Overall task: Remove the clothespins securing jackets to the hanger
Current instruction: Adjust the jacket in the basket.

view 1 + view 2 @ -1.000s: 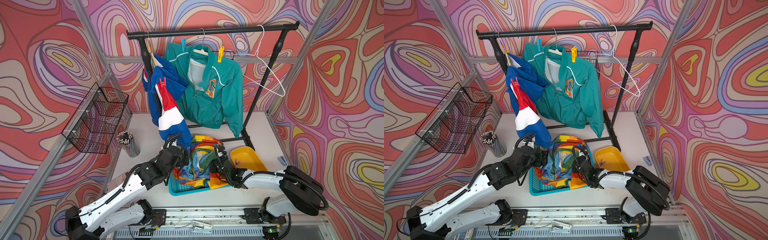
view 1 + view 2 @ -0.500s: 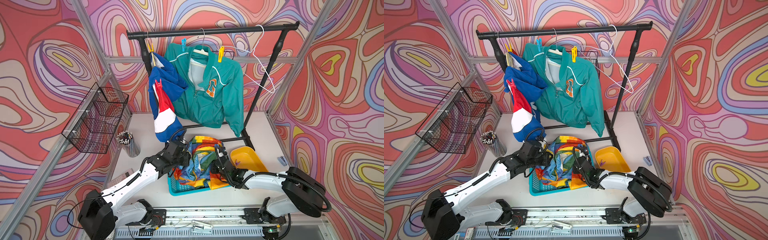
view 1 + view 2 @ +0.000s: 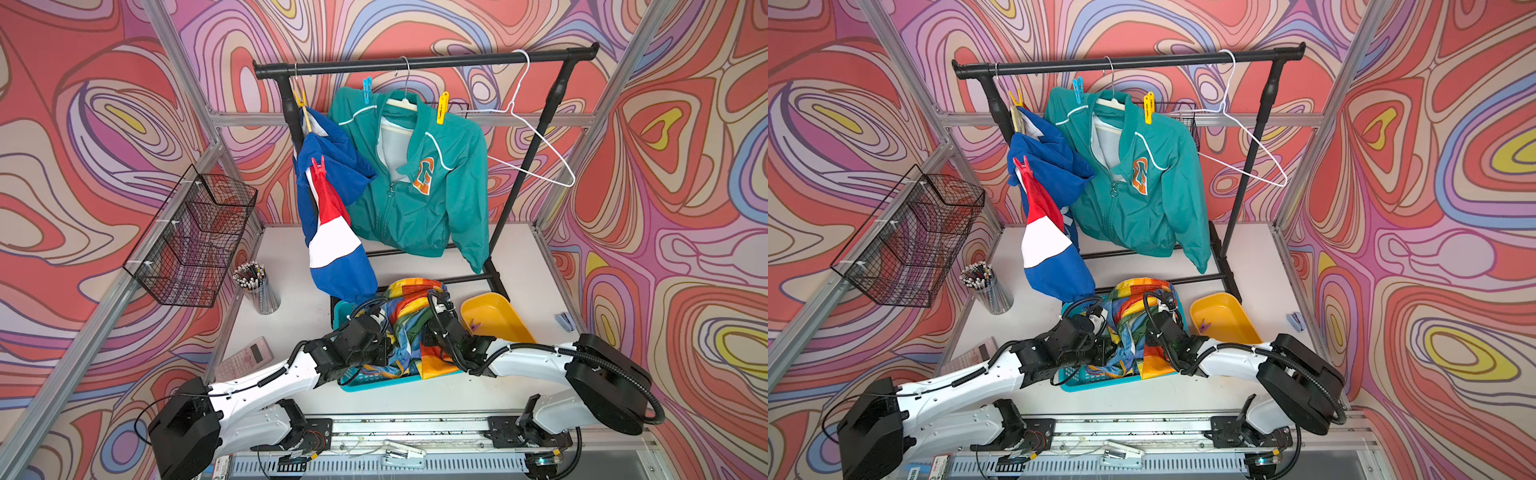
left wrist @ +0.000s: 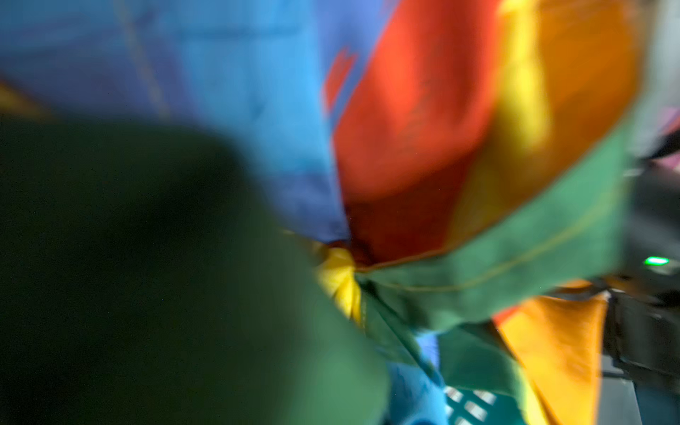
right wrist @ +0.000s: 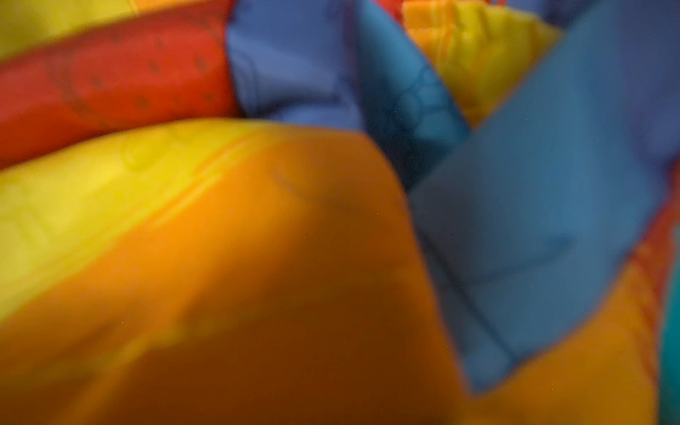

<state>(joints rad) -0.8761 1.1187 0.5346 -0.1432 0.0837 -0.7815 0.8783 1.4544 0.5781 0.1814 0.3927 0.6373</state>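
We have left fingers [image 3: 383, 341] and right fingers [image 3: 429, 332] pressed together in the rainbow jacket [image 3: 409, 307]; the upright red pin [image 3: 318, 165] hangs above, nearer our left

I see a teal jacket [image 3: 419, 216] with an orange logo, a blue jacket [image 3: 336, 174] with red and white bands, and a rainbow jacket [image 3: 411, 307] in patches. I see also a blue peg [image 3: 367, 89], a yellow peg [image 3: 443, 108], a red peg [image 3: 318, 167] and a yellow tray [image 3: 505, 328].
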